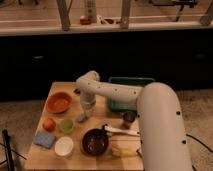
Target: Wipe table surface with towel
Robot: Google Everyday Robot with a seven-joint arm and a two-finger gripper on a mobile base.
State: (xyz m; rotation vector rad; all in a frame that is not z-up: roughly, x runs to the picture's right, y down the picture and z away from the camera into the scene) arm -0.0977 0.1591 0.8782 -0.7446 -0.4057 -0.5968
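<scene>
My gripper [84, 111] points down over the wooden table [100, 110], at its middle left, between the orange bowl [59, 102] and the green tray [131, 92]. A pale, cloth-like piece that looks like the towel [80, 118] hangs from the gripper's tip and reaches the table surface beside the small green bowl [66, 125]. My white arm bends at the elbow [88, 80] over the table's far edge and hides part of the right side.
On the table are an orange fruit [48, 123], a blue sponge [45, 140], a white bowl [64, 146], a dark bowl [95, 142], a metal cup [129, 118], a white utensil [122, 131] and a yellowish item [122, 150]. A dark counter stands behind.
</scene>
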